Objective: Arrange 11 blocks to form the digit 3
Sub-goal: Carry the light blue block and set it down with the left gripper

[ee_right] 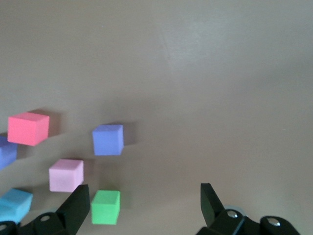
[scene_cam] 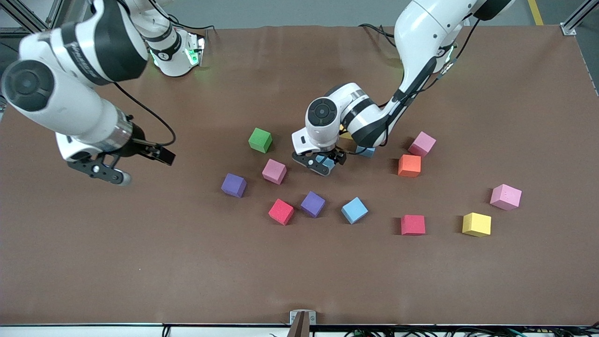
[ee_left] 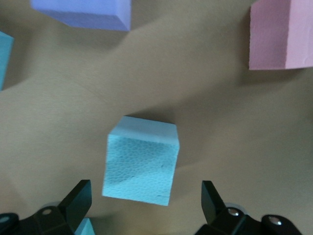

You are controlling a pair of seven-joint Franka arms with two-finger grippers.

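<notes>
Light-blue cube at the left gripper: one of the blocks (ee_left: 141,164) sits on the brown table (scene_cam: 299,276) between the spread fingers; neither finger touches it in the left wrist view.
Left gripper (scene_cam: 322,164): released, jaws wide, low over the middle of the table, straddling that cube.
Beside the left gripper: a second light-blue cube (scene_cam: 366,151) and a yellow sliver (scene_cam: 346,136) show partly under the arm; a pink cube (scene_cam: 274,171) lies just toward the right arm's end; a green cube (scene_cam: 260,140) lies farther from the front camera than that pink one.
Nearer the front camera: a purple cube (scene_cam: 233,185), a red cube (scene_cam: 281,211), another purple cube (scene_cam: 312,204) and a third light-blue cube (scene_cam: 354,210), all loose and apart from one another.
Toward the left arm's end: an orange cube (scene_cam: 409,165) with a pink cube (scene_cam: 422,143) close by it; a second red cube (scene_cam: 413,224), a yellow cube (scene_cam: 477,224) and a pink cube (scene_cam: 505,196) lie well apart.
Digit 3: no figure built; every cube stands alone, none touching another as far as can be seen.
Right gripper (scene_cam: 110,171): released, fingers apart, holding nothing; it is moving above bare table at the right arm's end, well apart from the cubes.
</notes>
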